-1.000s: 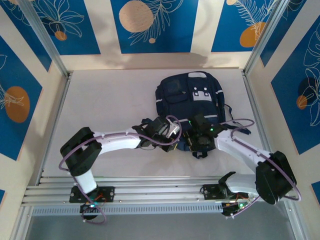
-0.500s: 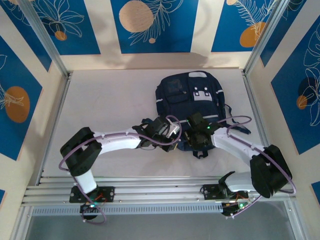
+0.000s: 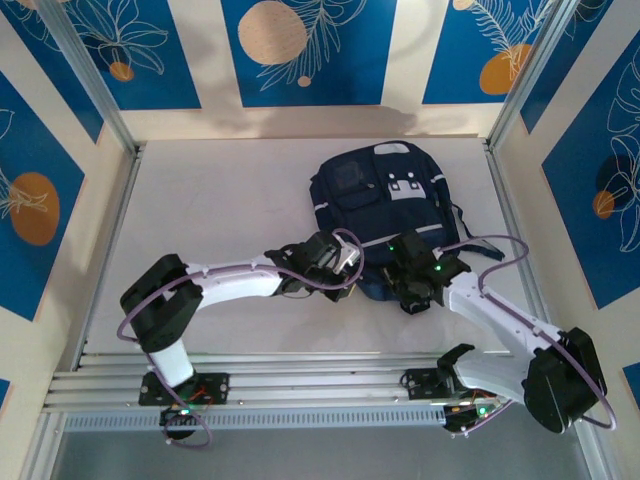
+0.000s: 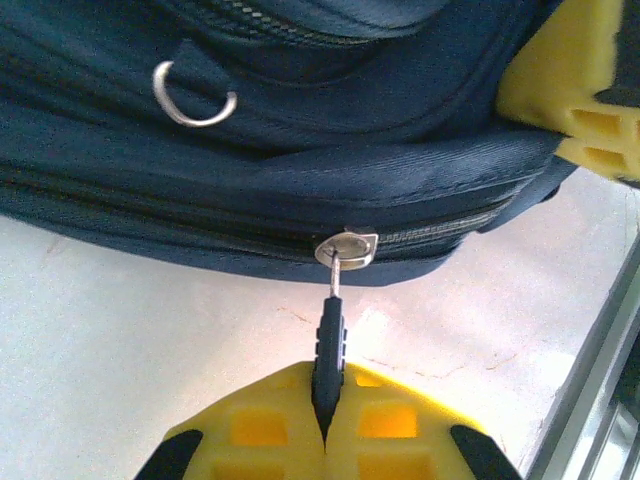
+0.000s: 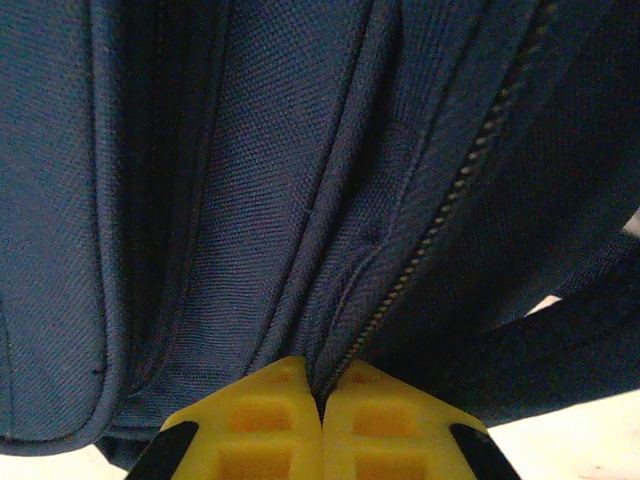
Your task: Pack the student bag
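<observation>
Since the bag (image 3: 385,205) is soft, limp fabric, flat on the tabletop (image 3: 220,210) right of centre, grip hardware and seams: left gripper (image 4: 325,415) clenched on zip pull (image 4: 330,340), right gripper (image 5: 322,400) pinching a seam (image 5: 345,270).

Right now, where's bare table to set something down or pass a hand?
Widest free patch: pale table left of the navy-blue fabric backpack, out to the left rail. Narrow strip along its right side. Crowded: its near edge, where left fingers pinch the black zip pull and right fingers meet the fabric.
</observation>
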Controlling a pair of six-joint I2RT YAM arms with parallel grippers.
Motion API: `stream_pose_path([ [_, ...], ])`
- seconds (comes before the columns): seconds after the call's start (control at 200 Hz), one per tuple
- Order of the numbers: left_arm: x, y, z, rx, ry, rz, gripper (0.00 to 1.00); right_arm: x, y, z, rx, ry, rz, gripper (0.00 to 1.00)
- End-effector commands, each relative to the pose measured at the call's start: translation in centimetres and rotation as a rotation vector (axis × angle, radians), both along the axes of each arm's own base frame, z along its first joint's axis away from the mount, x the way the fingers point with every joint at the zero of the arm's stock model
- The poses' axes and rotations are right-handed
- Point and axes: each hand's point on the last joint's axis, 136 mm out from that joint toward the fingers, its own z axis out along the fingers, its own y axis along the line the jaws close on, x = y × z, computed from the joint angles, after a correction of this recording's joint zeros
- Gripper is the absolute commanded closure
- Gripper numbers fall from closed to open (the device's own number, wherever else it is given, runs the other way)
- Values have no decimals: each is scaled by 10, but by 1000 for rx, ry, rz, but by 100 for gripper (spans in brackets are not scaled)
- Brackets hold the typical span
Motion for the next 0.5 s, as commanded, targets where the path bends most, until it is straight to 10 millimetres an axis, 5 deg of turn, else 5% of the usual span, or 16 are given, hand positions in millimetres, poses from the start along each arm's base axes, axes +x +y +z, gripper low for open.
stream_pose_path([
  [0.0, 16, 13, 6, 39, -29, 49, 100, -17, -28, -9, -108, 38, -1, 100],
  [0.495, 23, 19, 1, 45, -19, 71, 100, -24, -45, -7, -122, 5, 34, 100],
])
